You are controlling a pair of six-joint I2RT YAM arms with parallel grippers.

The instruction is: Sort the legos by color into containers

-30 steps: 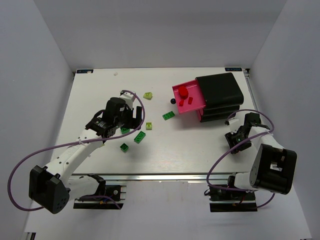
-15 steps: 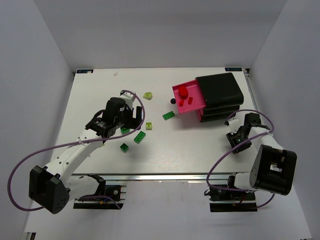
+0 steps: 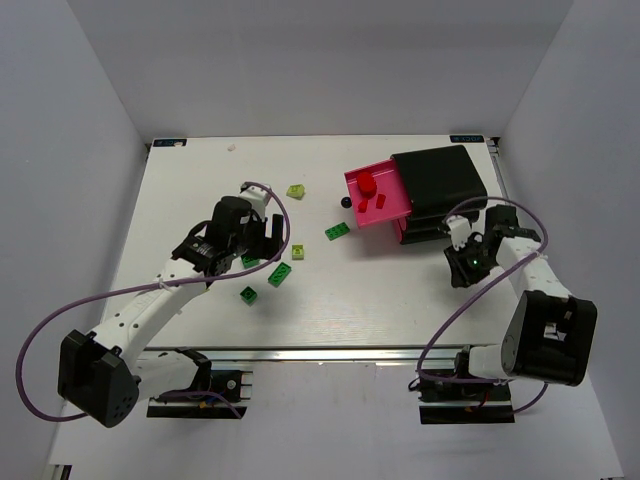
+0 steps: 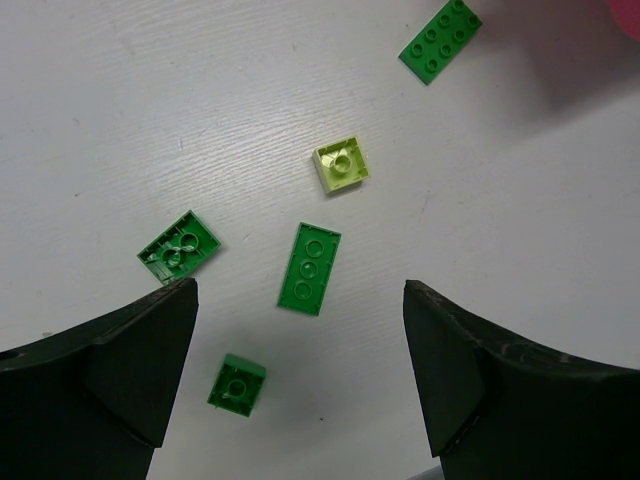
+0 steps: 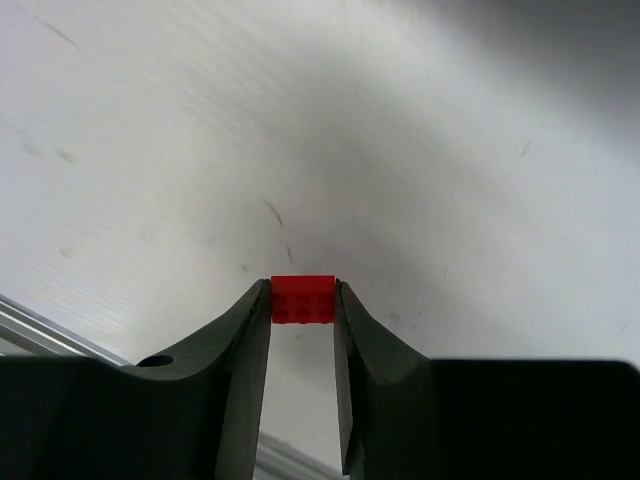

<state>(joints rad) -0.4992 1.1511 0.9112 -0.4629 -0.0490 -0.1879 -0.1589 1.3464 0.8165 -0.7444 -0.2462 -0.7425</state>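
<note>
My left gripper (image 3: pixel 262 240) is open and empty above a cluster of legos. In the left wrist view its gripper (image 4: pixel 300 330) hangs over a long dark green brick (image 4: pixel 310 268), a small dark green brick (image 4: pixel 237 384), a flipped dark green brick (image 4: pixel 179 247), a lime brick (image 4: pixel 341 164) and a dark green plate (image 4: pixel 440 40). My right gripper (image 3: pixel 460 266) is shut on a small red brick (image 5: pixel 303 298), held just above the table in front of the black drawer stack (image 3: pixel 440 185). The top drawer (image 3: pixel 400 212) is pulled out, with red bricks (image 3: pixel 367 183) in it.
Another lime brick (image 3: pixel 295 190) lies far left of the open drawer. A small black knob (image 3: pixel 346 202) is fixed to the drawer's left wall. The dark green plate (image 3: pixel 337 231) lies between my left gripper and the drawer. The table's near edge (image 5: pixel 60 330) is close to my right gripper.
My right arm has swung left and forward, toward the front of the drawer stack, with its gripper now shut. The left arm and the bricks have not moved.
</note>
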